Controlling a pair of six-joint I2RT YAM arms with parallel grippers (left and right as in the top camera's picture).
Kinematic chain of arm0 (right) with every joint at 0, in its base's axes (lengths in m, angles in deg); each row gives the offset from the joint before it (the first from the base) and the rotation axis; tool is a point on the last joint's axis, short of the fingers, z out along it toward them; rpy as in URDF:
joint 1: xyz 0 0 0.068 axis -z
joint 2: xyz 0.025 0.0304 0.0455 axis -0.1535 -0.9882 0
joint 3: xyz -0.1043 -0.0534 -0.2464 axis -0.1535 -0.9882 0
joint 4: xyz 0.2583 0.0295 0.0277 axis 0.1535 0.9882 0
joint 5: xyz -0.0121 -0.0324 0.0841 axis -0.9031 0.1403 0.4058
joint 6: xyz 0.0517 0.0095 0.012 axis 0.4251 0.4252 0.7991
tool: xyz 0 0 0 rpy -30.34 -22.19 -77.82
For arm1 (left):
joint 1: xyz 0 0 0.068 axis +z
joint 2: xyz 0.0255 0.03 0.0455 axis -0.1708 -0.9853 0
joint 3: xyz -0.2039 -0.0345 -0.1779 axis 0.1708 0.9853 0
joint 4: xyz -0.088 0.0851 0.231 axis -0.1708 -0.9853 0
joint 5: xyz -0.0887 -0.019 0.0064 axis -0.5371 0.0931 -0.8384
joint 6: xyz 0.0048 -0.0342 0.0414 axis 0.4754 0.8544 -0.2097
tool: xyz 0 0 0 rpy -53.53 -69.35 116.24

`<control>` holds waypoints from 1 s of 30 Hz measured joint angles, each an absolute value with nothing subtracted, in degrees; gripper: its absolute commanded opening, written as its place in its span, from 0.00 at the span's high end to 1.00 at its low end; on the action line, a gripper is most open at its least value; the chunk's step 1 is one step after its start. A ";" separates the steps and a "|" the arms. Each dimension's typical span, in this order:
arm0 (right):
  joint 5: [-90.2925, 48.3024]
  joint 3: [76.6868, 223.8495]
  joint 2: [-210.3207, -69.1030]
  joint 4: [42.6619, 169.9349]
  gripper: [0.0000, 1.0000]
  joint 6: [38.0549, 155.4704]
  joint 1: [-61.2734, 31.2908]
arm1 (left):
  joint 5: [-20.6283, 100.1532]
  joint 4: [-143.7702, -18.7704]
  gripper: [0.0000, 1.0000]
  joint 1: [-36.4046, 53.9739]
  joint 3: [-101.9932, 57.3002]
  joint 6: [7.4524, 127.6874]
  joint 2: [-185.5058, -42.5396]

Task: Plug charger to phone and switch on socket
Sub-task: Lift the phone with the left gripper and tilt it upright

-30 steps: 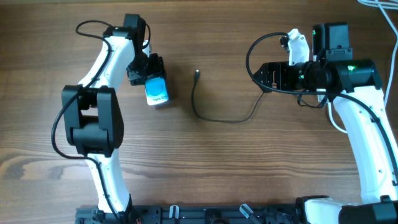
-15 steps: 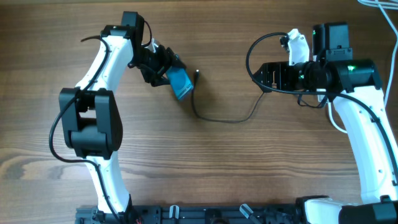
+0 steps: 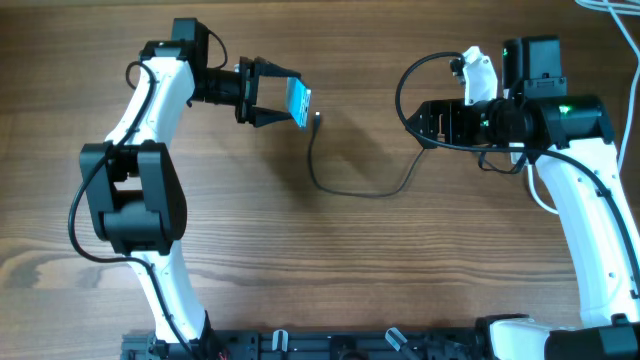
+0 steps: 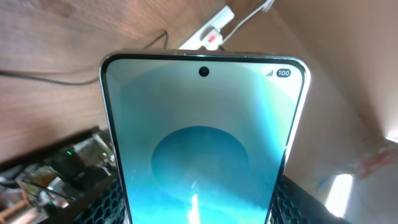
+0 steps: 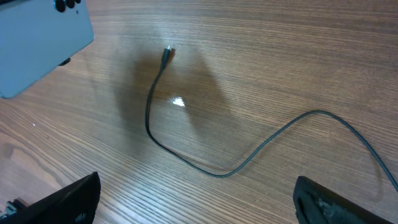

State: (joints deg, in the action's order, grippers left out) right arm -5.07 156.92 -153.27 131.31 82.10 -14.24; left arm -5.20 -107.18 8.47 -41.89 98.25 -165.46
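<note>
My left gripper (image 3: pixel 280 101) is shut on the phone (image 3: pixel 299 102) and holds it off the table, on edge, just up and left of the charger's metal tip (image 3: pixel 316 118). In the left wrist view the turquoise-and-white screen (image 4: pixel 202 143) fills the frame between my fingers (image 4: pixel 102 202). The thin black charger cable (image 3: pixel 350 193) curves across the table towards the right arm. My right gripper (image 3: pixel 432 118) is open and empty, above the cable (image 5: pixel 217 174). The phone's pale back (image 5: pixel 37 43) and the tip (image 5: pixel 168 53) show in the right wrist view. The white socket (image 3: pixel 478 75) lies by the right arm, its red switch (image 4: pixel 213 40) visible.
A thick white cord (image 3: pixel 605 12) runs off the socket at the back right corner. The electronics at the table's front edge sit low in the left wrist view. Bare wooden table (image 3: pixel 400 270) lies in front of the cable.
My left gripper has lifted the phone from the table, carried it right towards the cable tip and turned it on edge. The right arm and cable have not moved.
</note>
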 measured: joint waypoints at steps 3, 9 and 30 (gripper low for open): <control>-5.07 156.92 -153.27 131.31 0.00 82.12 -14.24 | -8.02 -107.12 0.35 8.47 -41.89 101.35 -165.46; -5.07 156.92 -153.27 131.31 0.00 82.12 -14.24 | -12.06 -107.09 0.35 8.47 -41.89 106.18 -165.46; -5.07 156.92 -153.27 131.34 0.00 82.12 -14.24 | -13.74 -107.09 0.34 8.47 -41.89 109.50 -165.46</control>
State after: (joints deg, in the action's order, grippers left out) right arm -5.07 156.92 -153.27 131.34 82.12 -14.24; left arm -13.74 -107.09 8.47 -41.89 109.50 -165.46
